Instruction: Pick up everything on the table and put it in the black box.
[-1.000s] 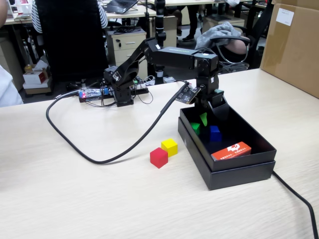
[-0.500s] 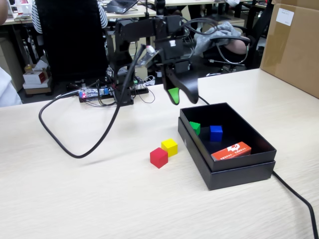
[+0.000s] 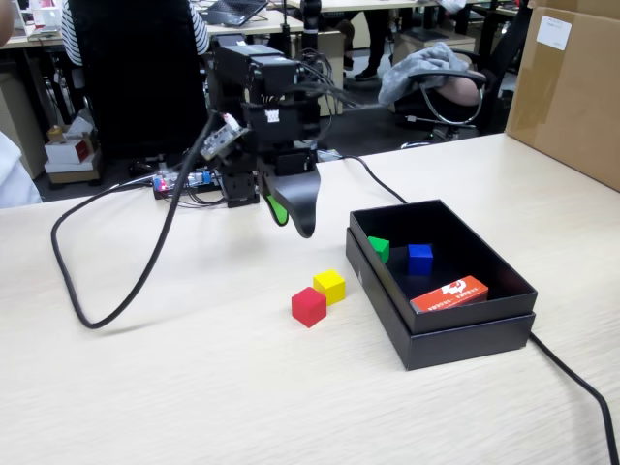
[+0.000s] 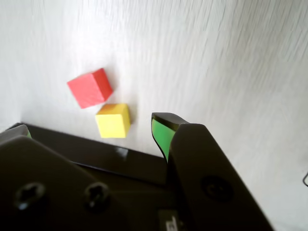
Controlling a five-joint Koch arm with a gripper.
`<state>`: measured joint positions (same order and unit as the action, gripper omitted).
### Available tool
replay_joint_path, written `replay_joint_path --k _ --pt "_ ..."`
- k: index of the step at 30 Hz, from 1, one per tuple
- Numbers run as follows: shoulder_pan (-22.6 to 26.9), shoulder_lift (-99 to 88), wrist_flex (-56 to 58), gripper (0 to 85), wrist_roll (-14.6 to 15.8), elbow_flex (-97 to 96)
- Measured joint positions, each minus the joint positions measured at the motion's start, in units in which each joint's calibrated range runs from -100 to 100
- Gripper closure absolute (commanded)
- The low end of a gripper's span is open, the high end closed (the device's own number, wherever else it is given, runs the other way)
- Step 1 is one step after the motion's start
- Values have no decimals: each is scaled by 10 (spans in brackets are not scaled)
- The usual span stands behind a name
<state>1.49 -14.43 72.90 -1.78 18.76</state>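
While the pale wood table (image 3: pixel 145 387) fills the fixed view, the black box (image 3: pixel 455 334) sits at its right with 2 cubes inside: the green cube (image 3: pixel 380 249) against the box's left wall and the blue cube (image 3: pixel 419 259) just beside it, a flat orange-red packet (image 3: pixel 450 292) lying nearer the front. A black cable (image 3: pixel 116 300) loops over the tabletop to the left. Up above the table hangs the arm, gripper (image 3: pixel 293 219) pointing down, nothing in it. Its fingers stand apart in the wrist view, one green-lined fingertip (image 4: pixel 161 130) clear at centre and the other only a sliver at the left edge (how wide the gap is, I cannot tell). Now the 2 loose cubes: red cube (image 3: pixel 309 306) and yellow cube (image 3: pixel 329 286) lie touching on the table left of the box, below the gripper and clear of both fingers; in the wrist view the yellow cube (image 4: pixel 113 120) sits just left of the green fingertip, red cube (image 4: pixel 90 87) beyond.
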Motion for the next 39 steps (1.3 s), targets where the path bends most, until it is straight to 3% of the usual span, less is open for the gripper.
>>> replay_joint_path --k 13,30,33,39 --pt "-7 300 0 376 -1 214" --pt "-5 430 1 386 -2 263" --pt "-3 447 2 434 -2 262" --pt "-2 471 9 727 -2 285"
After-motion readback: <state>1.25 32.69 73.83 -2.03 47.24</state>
